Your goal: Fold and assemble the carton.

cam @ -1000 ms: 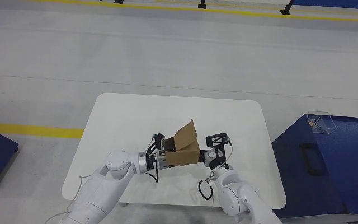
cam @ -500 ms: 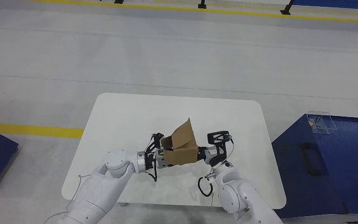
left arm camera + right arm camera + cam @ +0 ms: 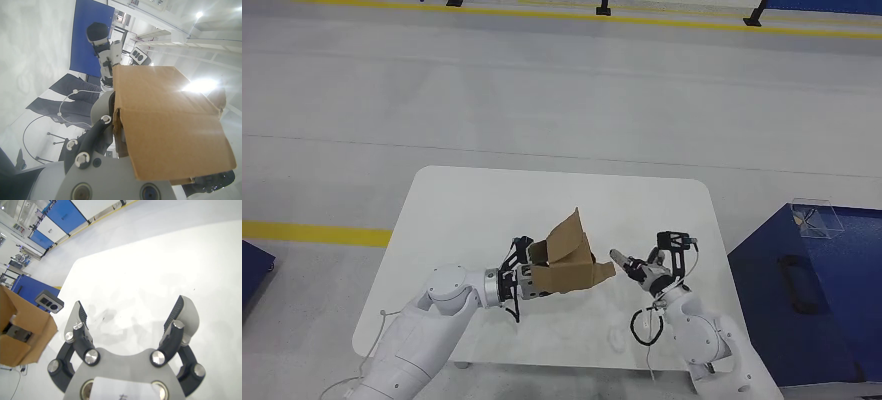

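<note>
While pinched by left fingers [image 3: 99,109], one carton [image 3: 564,262], half folded, over one table [image 3: 472,210].
Empty right fingers [image 3: 189,311] spread wide, just beside carton.

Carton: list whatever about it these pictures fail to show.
Left wrist view: the carton covers where the left end effector grips it; glare washes out one patch.
Right wrist view: the frame edge cuts off most of it.
Top view: its underside faces away; creases are too small.

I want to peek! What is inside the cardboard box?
Through the open end of the carton, something grey shows, likely a finger of the left gripper clamping its wall. Flaps hide the rest inside.
</note>
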`<state>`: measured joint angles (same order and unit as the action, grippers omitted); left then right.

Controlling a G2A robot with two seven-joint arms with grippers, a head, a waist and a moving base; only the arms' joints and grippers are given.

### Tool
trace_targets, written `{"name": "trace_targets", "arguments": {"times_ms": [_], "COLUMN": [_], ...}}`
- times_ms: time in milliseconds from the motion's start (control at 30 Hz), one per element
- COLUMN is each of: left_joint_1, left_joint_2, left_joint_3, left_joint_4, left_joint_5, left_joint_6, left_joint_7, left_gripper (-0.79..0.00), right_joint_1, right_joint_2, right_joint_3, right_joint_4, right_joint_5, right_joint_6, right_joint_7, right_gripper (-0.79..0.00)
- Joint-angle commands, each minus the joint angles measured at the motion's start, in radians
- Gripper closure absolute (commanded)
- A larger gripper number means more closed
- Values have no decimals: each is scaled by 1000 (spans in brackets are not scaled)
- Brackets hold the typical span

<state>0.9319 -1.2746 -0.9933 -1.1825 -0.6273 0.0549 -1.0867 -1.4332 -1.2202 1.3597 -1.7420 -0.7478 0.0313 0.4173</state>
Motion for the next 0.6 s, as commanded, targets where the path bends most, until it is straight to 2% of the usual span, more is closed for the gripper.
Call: {"name": "trace_targets", "arguments": {"times_ms": [0,200,400,567], "left_joint_1": [0,-1,-4,-4], "left_joint_2": [0,-4,-8,-10], "left_joint_3": [0,12,24,30], "left_joint_4": [-3,-6,3,5], "left_joint_5": [2,2,0,4], "left_joint_6": [2,10,7,2], "left_joint_7": [0,7,10,11], "left_gripper": [0,0,0,0], "right_joint_1": [-2,-9,-39,-49], "right_joint_2": [1,3,12,18], "right_joint_3": [-13,-21,31,71], "right_joint_4": [19,26,-20,-38], "right_joint_5": [5,73,201,284], "right_joint_6": [-29,-99,-174,-199], "right_joint_7": [31,94,179,203], "right_gripper": [-785,-785,-785,-785]}}
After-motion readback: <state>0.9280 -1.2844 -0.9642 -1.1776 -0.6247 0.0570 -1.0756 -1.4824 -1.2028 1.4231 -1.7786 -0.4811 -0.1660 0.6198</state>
